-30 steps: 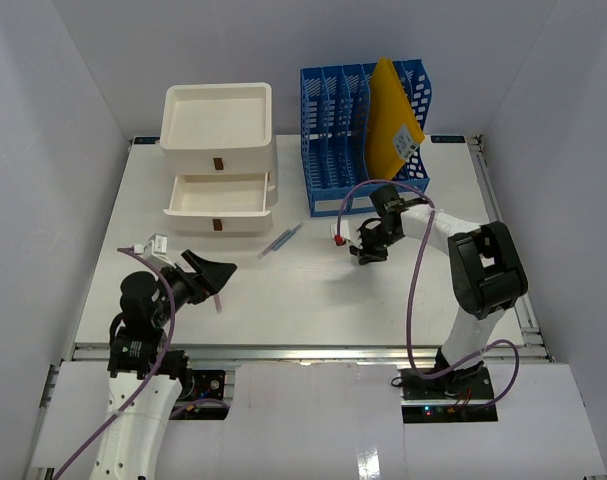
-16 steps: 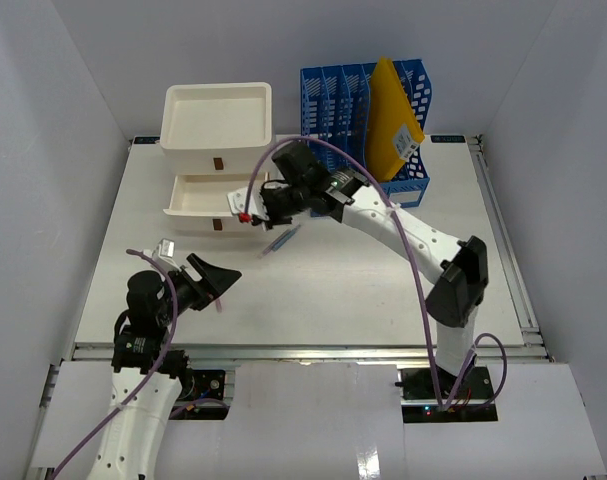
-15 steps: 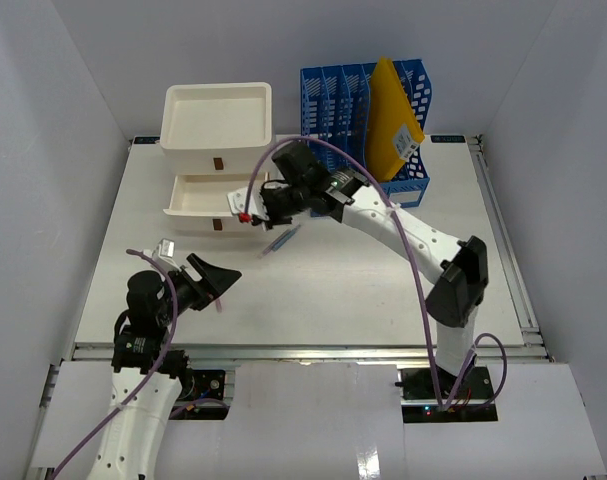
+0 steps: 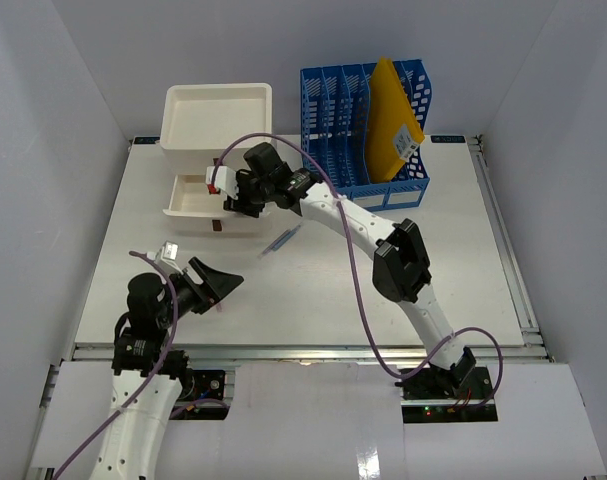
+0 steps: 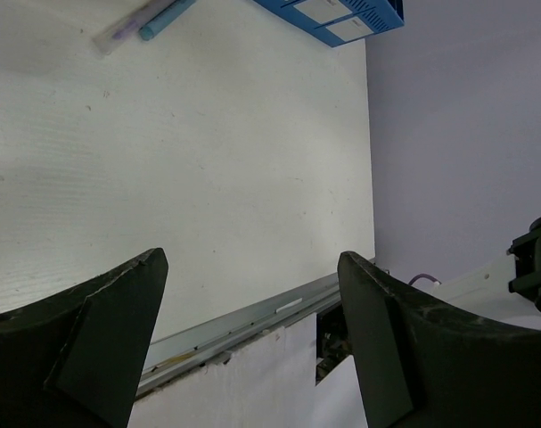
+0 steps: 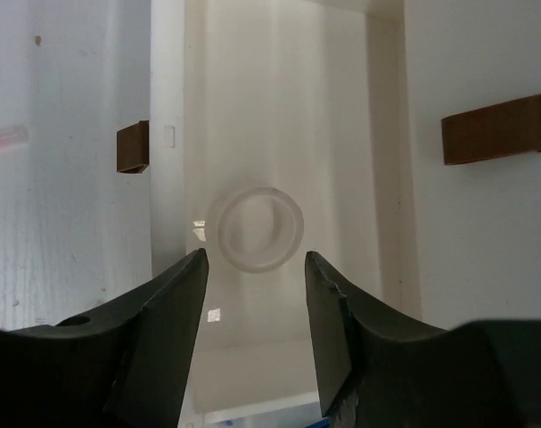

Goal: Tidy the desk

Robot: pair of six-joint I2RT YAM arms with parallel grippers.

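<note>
– Checking hand state first: how do both hands stand?

– Right hand [image 6: 254, 263]: fingers apart, gripping nothing. It hangs over the open drawer [image 4: 188, 195] of the white drawer box [image 4: 198, 155], upper left of the top view. A pale ring [image 6: 255, 227] lies on the drawer floor beyond the fingertips, apart from them. A small red and white piece [image 4: 215, 180] shows beside this hand; what it is cannot be told. Left hand [image 5: 252, 260]: fingers wide apart, empty, over the lower left of the table [image 4: 383, 290].

– Describe the table.

– Large, flat, white, rectangular, with a metal rail [image 4: 303, 350] along its near edge at the bottom of the frame. It fills the middle of the top view, below both hands. Its long axis appears to run left to right. The drawer box and a blue file rack [image 4: 333, 130] holding a yellow envelope [image 4: 393, 115] stand along its far edge.

– What lies loose on it?

– Three pens: a blue one and a pale purple one side by side, left of centre, and a pink one near the left hand, all flat on the bare surface. The blue pen's long axis runs diagonally, lower left to upper right.

– Which hand is nearer?

– Neither by much. The blue pen lies to the lower right of the right hand and to the upper right of the left hand. Judgement: the left hand is free of the drawer and better placed. Its wrist view shows the blue pen at the upper left edge, so the hand would need to advance and set its fingers across the pen's axis. A thin pen lying flat may roll.
</note>
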